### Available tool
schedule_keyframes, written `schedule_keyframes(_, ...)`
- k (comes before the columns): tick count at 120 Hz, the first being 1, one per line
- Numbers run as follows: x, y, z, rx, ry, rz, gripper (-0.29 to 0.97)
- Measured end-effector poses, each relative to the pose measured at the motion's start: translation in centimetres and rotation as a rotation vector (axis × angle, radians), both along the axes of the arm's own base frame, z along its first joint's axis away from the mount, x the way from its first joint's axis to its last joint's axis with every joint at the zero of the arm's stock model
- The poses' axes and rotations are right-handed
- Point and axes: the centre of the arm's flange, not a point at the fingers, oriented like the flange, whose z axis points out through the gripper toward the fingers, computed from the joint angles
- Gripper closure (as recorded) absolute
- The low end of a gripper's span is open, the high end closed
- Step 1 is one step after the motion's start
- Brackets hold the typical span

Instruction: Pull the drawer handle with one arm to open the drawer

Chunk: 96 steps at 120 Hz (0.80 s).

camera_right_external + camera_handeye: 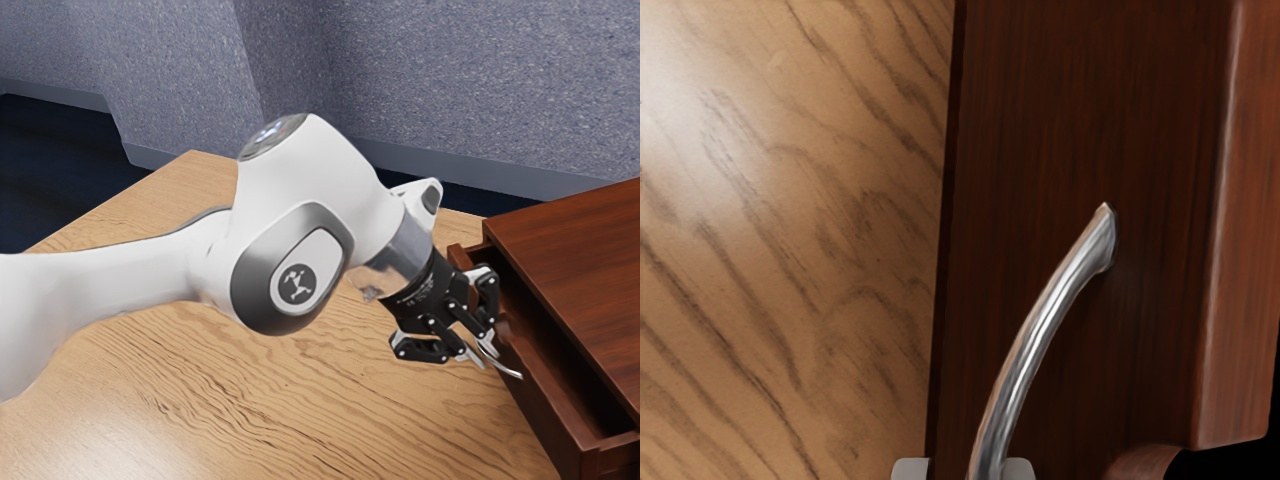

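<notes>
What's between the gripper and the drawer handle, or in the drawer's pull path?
Nothing visible. The gripper is right at the handle with no object between them. In front of the drawer lies bare table; along the pull path there is just the arm itself, which would likely move back with it.

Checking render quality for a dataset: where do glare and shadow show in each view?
Exterior view: soft shadow on the table under the arm, drawer interior dark. Wrist view: bright streaks along the metal handle, pale washed patch on the table.
</notes>
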Motion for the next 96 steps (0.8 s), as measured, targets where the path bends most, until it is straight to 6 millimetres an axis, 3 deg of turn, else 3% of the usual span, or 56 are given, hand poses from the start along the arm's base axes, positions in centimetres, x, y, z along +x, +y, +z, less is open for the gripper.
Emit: schedule_keyframes(96, -2.2, 2.0, 0.1, 0.024, -0.003, 0.029, 0.72)
